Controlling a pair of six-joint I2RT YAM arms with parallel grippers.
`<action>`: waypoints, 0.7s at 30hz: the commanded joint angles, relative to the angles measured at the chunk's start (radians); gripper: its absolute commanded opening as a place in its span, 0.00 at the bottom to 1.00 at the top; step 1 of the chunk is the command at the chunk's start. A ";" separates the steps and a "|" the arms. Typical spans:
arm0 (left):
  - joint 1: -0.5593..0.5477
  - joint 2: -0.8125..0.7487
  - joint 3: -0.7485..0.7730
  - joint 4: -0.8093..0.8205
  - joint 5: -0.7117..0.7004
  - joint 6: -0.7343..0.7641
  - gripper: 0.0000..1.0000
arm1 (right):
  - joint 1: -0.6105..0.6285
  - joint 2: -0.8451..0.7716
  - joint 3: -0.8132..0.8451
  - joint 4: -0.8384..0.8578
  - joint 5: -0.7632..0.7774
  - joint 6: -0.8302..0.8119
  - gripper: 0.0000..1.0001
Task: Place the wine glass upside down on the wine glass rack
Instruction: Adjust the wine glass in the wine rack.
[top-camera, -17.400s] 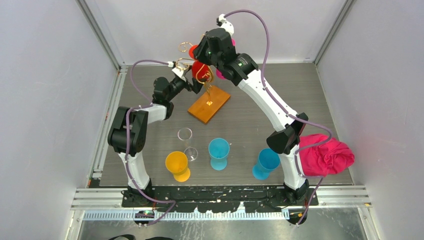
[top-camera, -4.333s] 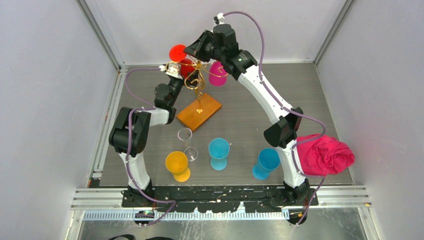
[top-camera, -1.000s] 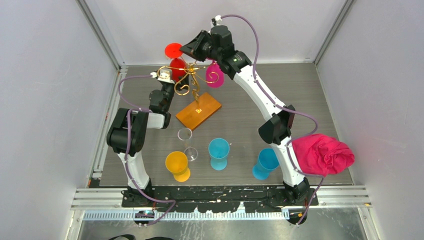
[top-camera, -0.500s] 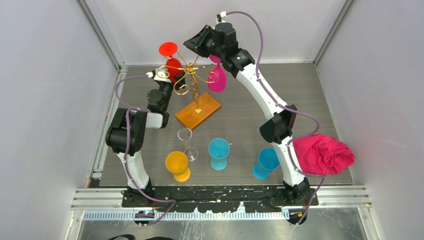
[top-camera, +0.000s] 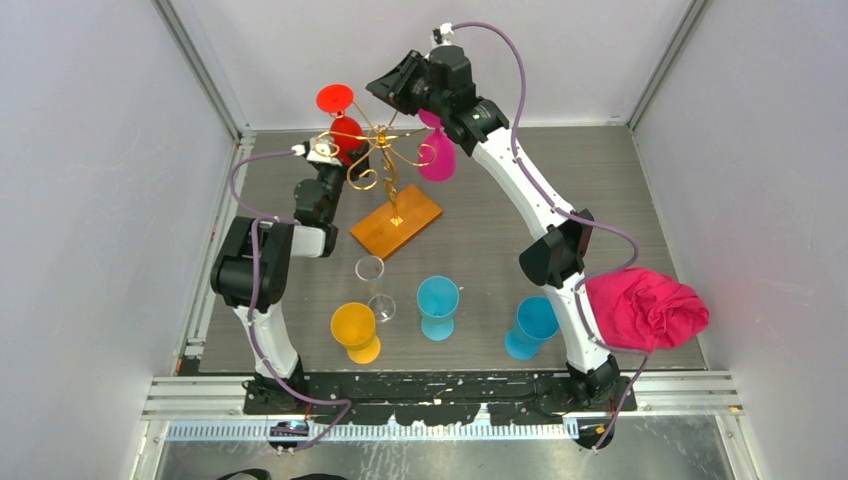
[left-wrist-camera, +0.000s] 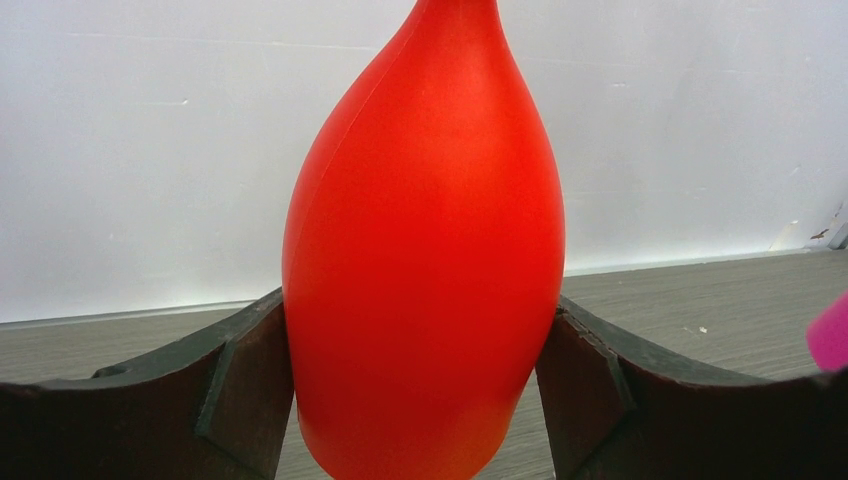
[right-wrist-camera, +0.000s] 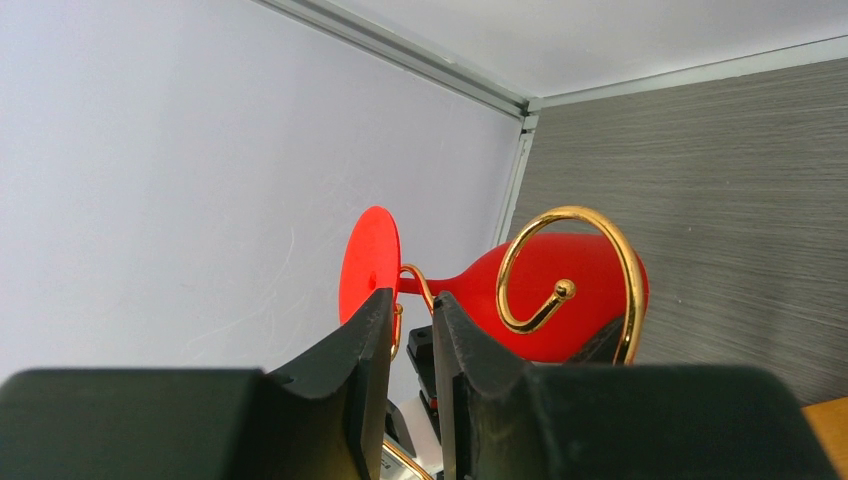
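The red wine glass (top-camera: 345, 133) hangs foot up, its round foot (top-camera: 335, 98) above the gold wire wine glass rack (top-camera: 385, 152). In the right wrist view its stem (right-wrist-camera: 440, 284) lies in a gold wire hook, with the foot (right-wrist-camera: 367, 262) behind it. My left gripper (top-camera: 338, 156) is shut on the red bowl (left-wrist-camera: 425, 250), one finger (left-wrist-camera: 245, 390) on each side. My right gripper (top-camera: 386, 100) sits at the rack's top with its jaws nearly closed (right-wrist-camera: 412, 302) on gold wire. A pink glass (top-camera: 436, 160) hangs upside down on the rack's right side.
The rack's orange-brown wooden base (top-camera: 397, 222) lies mid-table. A clear glass (top-camera: 372, 285), a yellow glass (top-camera: 354, 330), a teal glass (top-camera: 437, 305) and a blue glass (top-camera: 530, 325) stand near the front. A pink cloth (top-camera: 645, 308) lies by the right arm.
Over the last second the red glass has moved slightly up and left, and the rack's wires and the pink glass have shifted with the right gripper. Nothing has visibly moved in the last half second.
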 joint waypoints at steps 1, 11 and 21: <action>0.006 -0.079 -0.016 0.083 -0.019 -0.009 0.76 | 0.006 -0.067 -0.011 0.057 0.011 -0.025 0.28; -0.007 -0.106 -0.046 0.083 -0.019 -0.012 0.75 | 0.015 -0.108 -0.052 0.059 0.022 -0.036 0.37; -0.035 -0.128 -0.089 0.083 -0.050 0.002 0.76 | 0.016 -0.165 -0.124 0.081 0.027 -0.045 0.42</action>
